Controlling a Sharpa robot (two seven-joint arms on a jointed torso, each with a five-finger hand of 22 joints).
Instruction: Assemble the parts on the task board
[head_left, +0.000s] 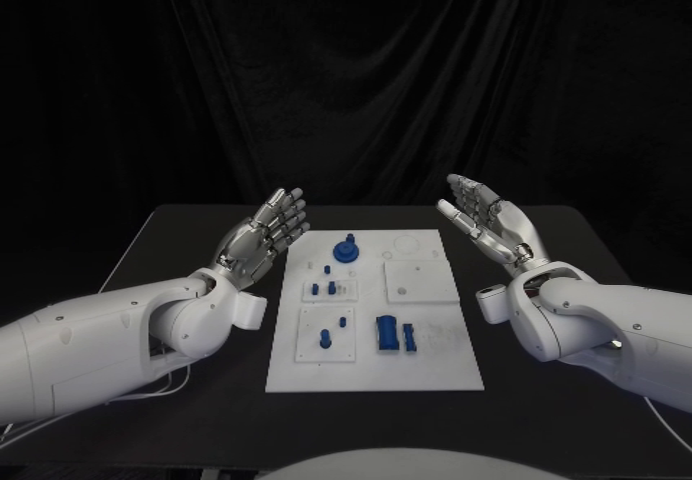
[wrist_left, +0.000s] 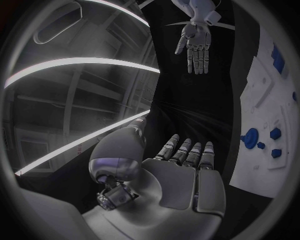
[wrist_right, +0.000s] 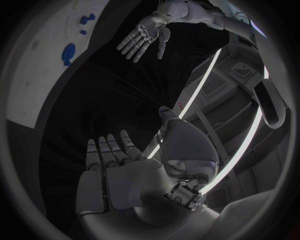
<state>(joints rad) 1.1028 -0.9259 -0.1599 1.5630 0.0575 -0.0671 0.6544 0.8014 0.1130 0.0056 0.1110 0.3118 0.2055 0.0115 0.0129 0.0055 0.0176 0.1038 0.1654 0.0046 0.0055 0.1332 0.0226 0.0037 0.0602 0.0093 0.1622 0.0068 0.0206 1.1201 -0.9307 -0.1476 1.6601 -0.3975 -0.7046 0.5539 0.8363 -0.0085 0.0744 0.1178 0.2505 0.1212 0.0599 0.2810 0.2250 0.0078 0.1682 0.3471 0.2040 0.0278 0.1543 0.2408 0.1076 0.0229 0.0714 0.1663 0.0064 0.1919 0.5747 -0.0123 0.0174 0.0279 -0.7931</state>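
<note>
While both hover empty, fingers spread: left robot hand (head_left: 264, 241), right robot hand (head_left: 488, 229) flank white board (head_left: 433, 360) mid-table (head_left: 173, 240). Small blue parts (head_left: 392, 333) likely light, rigid, slippery; pinch sides.

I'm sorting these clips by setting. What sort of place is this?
Probably a robotics lab or test cell set up for assembly trials. A black table stands before a dark curtain, and a white task board with small blue parts lies between the open left hand and right hand.
</note>
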